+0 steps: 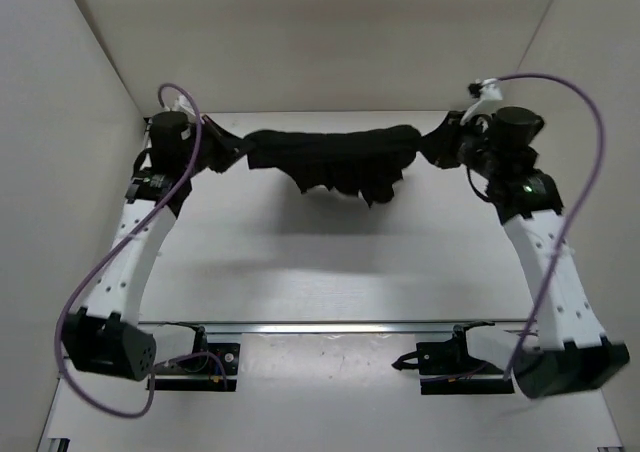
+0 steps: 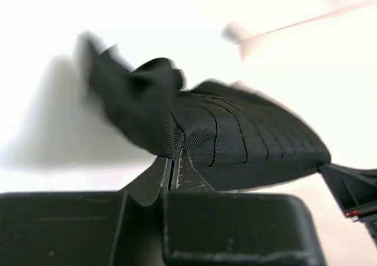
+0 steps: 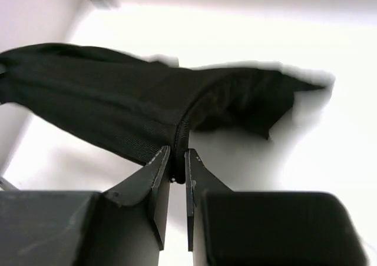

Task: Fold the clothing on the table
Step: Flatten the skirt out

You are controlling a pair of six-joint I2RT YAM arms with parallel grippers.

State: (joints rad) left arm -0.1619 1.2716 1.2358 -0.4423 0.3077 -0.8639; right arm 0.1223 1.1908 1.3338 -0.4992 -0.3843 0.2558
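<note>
Left gripper (image 2: 174, 167) and right gripper (image 3: 178, 163) clamped on clothing (image 1: 330, 154), overhead view showed it slung between them, above table (image 1: 300, 272).

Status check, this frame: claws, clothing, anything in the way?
Left claw shut on clothing. Right claw shut on its other end. Clothing strung between them, off the table, middle sagging. No obstruction seen.

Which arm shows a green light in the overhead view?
The right arm: a green dot glows near its wrist; the left arm shows none.
</note>
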